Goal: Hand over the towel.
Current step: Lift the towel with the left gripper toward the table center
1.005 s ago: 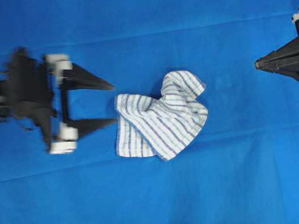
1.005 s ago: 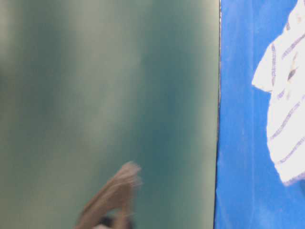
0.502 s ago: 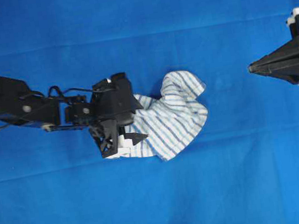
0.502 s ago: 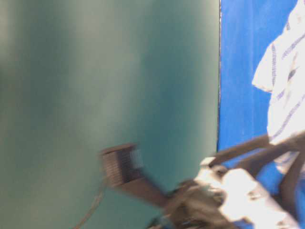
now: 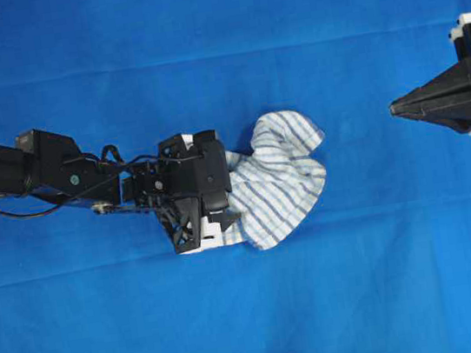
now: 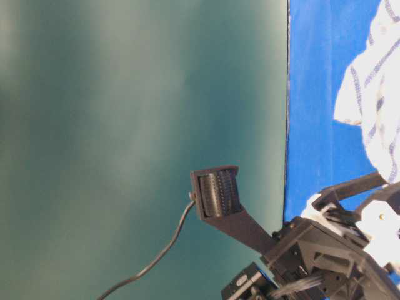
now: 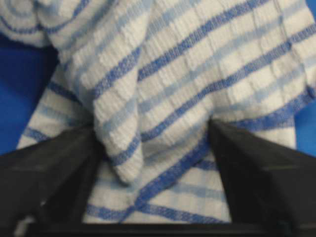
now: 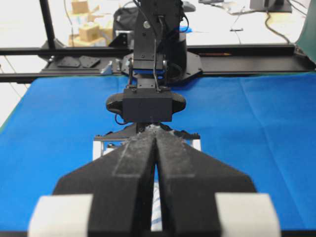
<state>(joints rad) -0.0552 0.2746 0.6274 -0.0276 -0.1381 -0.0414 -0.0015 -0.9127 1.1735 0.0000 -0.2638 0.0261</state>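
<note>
While the left hand [image 5: 217, 223] sits on the towel's [image 5: 275, 180] nine-o'clock edge with fingers apart around a fold, the right hand [image 5: 397, 106], fingers together, waits well apart at three o'clock across the blue bench [image 5: 255, 314].

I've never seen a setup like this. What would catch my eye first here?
Probably the striped towel, crumpled in the middle of the big blue cloth. The left tool has come down on the towel's left edge, a bunch of fabric sitting between its black fingers, which are not yet closed. At the far right, the right tool waits shut, pointing at the towel.
</note>
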